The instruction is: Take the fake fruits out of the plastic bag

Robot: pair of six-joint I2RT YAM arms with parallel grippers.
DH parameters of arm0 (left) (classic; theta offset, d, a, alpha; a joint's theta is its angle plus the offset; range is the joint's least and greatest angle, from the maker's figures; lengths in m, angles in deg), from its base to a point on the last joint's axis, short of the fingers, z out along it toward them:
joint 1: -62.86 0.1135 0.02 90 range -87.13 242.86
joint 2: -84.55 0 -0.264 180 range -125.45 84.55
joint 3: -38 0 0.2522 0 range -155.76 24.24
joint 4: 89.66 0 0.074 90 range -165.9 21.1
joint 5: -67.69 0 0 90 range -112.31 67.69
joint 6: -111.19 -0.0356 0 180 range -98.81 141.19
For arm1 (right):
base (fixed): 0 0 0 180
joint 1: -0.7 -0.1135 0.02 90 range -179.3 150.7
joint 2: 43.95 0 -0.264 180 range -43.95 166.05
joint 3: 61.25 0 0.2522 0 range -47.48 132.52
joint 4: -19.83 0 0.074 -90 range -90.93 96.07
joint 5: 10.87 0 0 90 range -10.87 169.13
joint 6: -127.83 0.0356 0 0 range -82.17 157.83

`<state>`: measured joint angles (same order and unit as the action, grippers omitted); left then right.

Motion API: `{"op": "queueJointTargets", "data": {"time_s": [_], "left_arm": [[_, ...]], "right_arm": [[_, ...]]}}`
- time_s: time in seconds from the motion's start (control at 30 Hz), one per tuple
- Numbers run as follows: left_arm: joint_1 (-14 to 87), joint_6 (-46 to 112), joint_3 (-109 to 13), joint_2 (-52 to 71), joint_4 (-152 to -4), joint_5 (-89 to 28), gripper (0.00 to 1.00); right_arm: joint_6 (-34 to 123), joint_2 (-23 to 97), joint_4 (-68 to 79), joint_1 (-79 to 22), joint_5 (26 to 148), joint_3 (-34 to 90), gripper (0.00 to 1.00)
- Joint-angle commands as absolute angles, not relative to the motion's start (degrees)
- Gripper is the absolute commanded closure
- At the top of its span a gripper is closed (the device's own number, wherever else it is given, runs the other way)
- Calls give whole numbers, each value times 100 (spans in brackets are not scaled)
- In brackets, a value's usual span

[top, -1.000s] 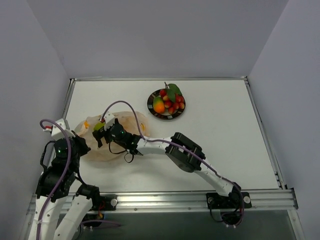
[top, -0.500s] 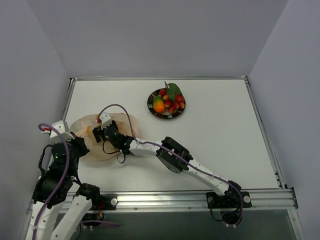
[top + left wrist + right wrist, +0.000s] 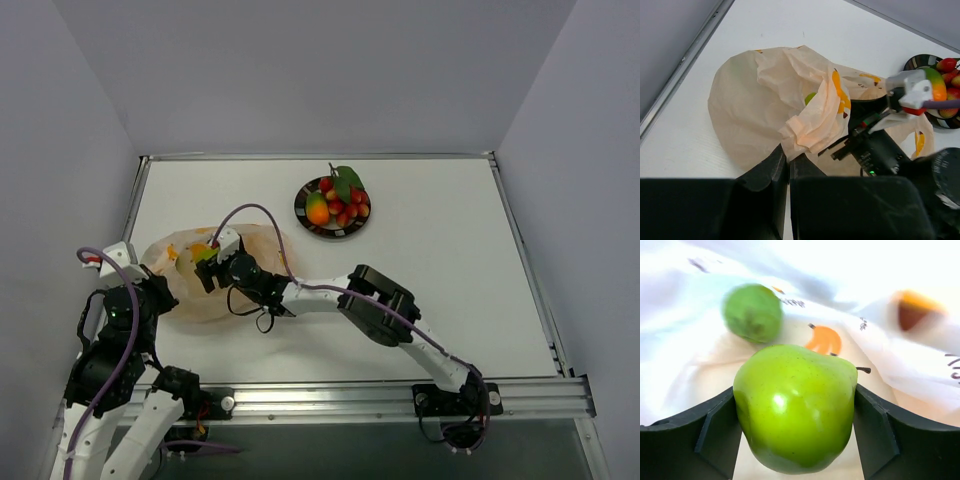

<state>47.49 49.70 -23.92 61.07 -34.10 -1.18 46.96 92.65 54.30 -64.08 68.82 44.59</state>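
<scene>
**A:** ok, where do we have the large crinkly peach-tan plastic bag [image 3: 195, 305] right now?

**B:** We see it slumped on the white table [image 3: 450, 270], over at the left, right in front of the left arm. The left gripper [image 3: 788, 165] is clenched on a bunched fold at the bag's near edge, with barely a gap between its fingers.

**A:** And the right one?

**B:** The right gripper [image 3: 207, 268] sits over the middle of the bag, its arm stretched across the table. On the wrist cam we see both dark fingers [image 3: 715, 435] pressed on the sides of a glossy lime-green plastic fruit [image 3: 795, 415], so it's grasping that. There's printed bag film all around behind it. We can't tell whether the fruit is clear of the bag's mouth.

**A:** Anything else in there?

**B:** A second green ball [image 3: 752, 312], blurry, lies just beyond the held one against the film.

**A:** Rest of the fruit?

**B:** It's on the round dark-rimmed plate [image 3: 340, 237], well apart from the bag, farther back on the table. We see an orange-green plastic mango [image 3: 318, 210] on it, touching a cluster of red berries [image 3: 350, 208] with green leaves [image 3: 347, 180].
</scene>
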Motion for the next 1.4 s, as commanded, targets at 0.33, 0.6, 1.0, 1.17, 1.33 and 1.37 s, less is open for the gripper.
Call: {"op": "queueJointTargets", "data": {"time_s": [0.33, 0.6, 1.0, 1.17, 1.33, 1.37], "left_arm": [[5012, 4914, -2471, 5915, -3459, -33, 98], [5074, 4879, -2480, 5880, -3538, -42, 98], [5047, 4738, -2462, 6029, -3802, -271, 98], [4959, 4729, -2454, 6152, -3767, -244, 98], [4933, 4738, -2445, 6240, -3749, -253, 98], [4933, 4738, -2445, 6240, -3749, -244, 98]], "right_arm": [[5418, 7111, 6083, -6408, 8185, 2600, 92], [5172, 5785, 5916, -6110, 8132, 1826, 93], [5593, 5167, 5406, -4168, 7552, 728, 94], [5664, 5440, 5108, -3833, 7456, 718, 94], [5708, 5747, 4853, -3675, 7412, 832, 94], [5708, 5791, 4783, -3640, 7429, 928, 94]]}}
